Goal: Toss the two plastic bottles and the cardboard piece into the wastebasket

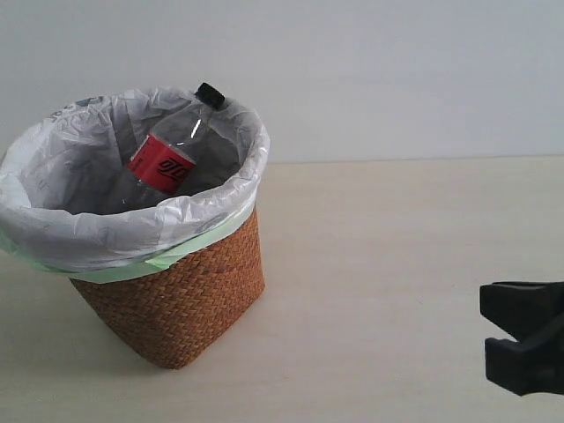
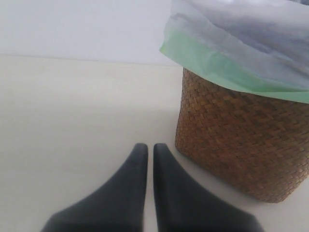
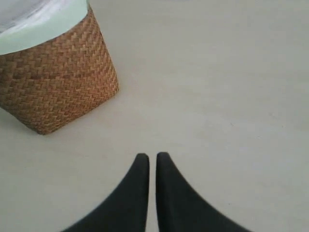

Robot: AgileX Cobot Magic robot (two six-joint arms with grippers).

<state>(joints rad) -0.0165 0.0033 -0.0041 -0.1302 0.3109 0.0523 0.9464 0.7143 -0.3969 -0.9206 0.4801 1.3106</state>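
The brown wicker wastebasket [image 1: 189,304] stands at the left of the exterior view, lined with a white bag. A clear plastic bottle [image 1: 172,154] with red label and black cap leans inside it, neck up against the far rim. No other bottle shows, and the cardboard piece is out of view. My right gripper [image 1: 522,335] sits low at the right edge, well clear of the basket, shut and empty [image 3: 152,155]. My left gripper [image 2: 150,146] is shut with nothing in it, above the table just beside the wastebasket [image 2: 241,140]. The wastebasket [image 3: 58,87] also shows in the right wrist view.
A pale beige tabletop [image 1: 397,264] spreads to the right of the basket, with a plain light wall [image 1: 397,79] behind it. The bag's pale green edge [image 2: 217,67] hangs over the basket's rim.
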